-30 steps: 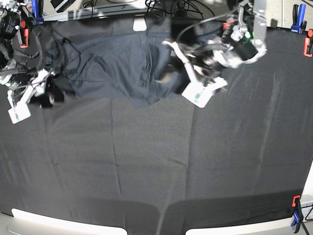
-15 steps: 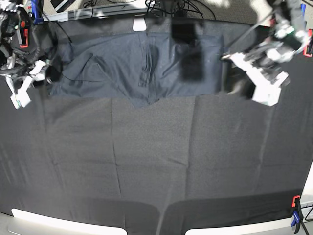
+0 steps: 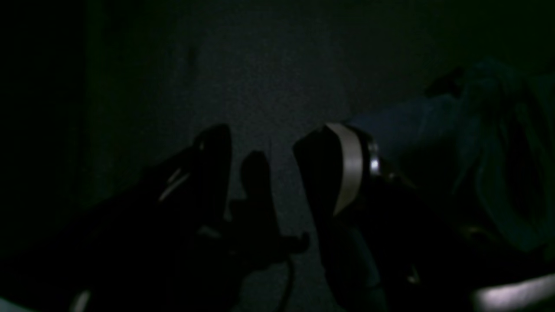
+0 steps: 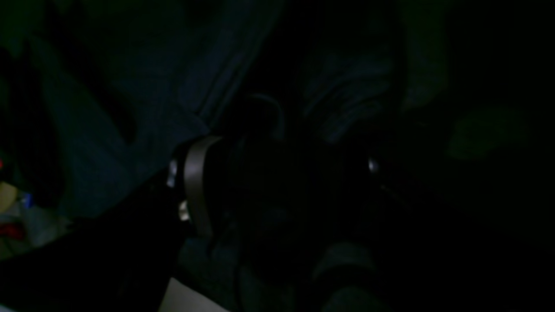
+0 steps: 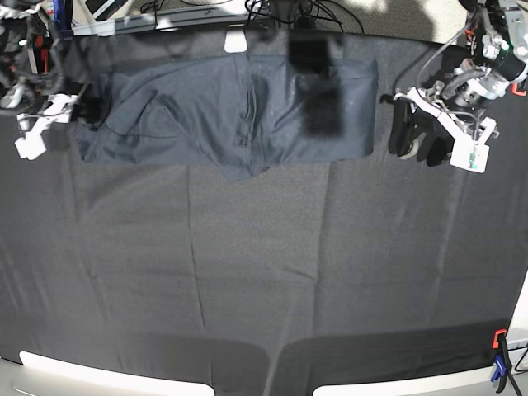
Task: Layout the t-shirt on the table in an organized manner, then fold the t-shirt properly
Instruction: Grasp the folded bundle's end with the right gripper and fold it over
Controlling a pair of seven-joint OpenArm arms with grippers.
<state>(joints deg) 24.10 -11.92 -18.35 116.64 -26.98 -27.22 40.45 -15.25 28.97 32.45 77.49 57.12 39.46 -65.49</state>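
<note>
1. The left gripper (image 5: 412,136) hung just off the t-shirt's end nearest the desk's right edge, its dark fingers (image 3: 217,164) spread with bare cloth showing between them and nothing held.
2. The right gripper (image 5: 62,120) sat at the t-shirt's opposite end, near the desk's far left corner. Its wrist view was almost black, but the jaws looked spread, and I could not make out any fabric pinched in them.
3. The t-shirt (image 5: 223,120) lay as a wide band along the far edge of the desk (image 5: 264,289), with a small point of fabric drooping toward the middle.
4. Judged risk: the t-shirt and the desk's black cloth are nearly the same tone, so a gripper closing low could catch the tablecloth along with the hem, or instead of it.
5. Judged risk: the creases at the band's centre could get locked into a fold if not smoothed first.
6. A pale patch (image 5: 236,41) sat at the band's far edge; no writing was readable on it or anywhere else.
</note>
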